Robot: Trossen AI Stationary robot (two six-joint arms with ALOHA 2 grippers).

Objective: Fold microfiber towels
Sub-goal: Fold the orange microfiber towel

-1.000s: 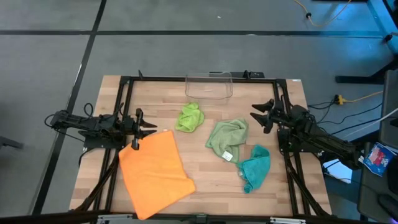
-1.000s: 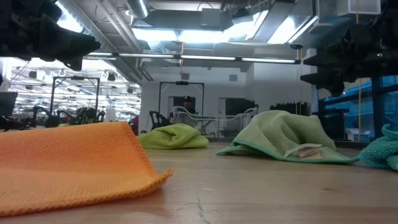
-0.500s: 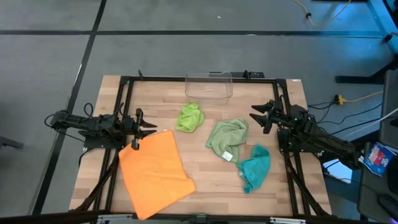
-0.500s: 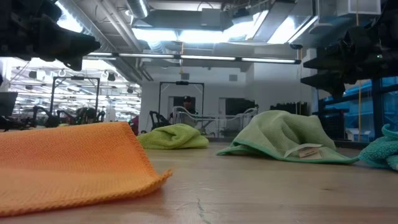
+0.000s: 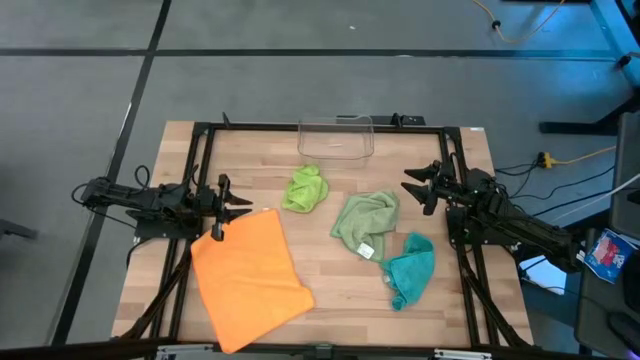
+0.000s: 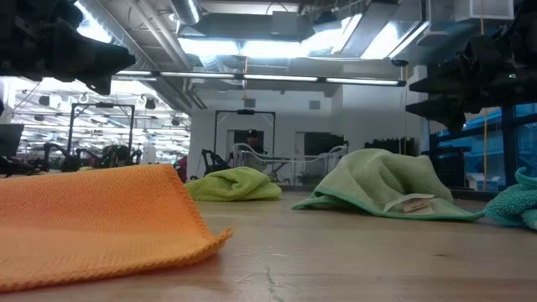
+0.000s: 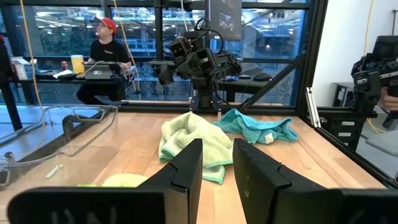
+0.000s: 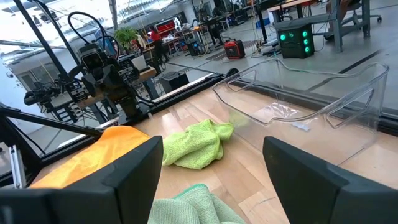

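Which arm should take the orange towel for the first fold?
Probably the left. The left gripper hovers at the orange towel's far corner, holding nothing. The right gripper, open, hangs across the table beside the sage towel.

Clear bin (image 5: 336,137) on wooden table (image 5: 250,160)

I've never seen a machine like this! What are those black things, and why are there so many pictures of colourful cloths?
Those are two robot arms, each ending in a two-finger gripper: the left gripper and the right gripper. Both are empty, above the wooden table. One camera looks down from above, one sits at table height, and one rides on each wrist. On the table lie an orange towel, a lime green towel, a pale green towel, a teal towel and a clear plastic bin.
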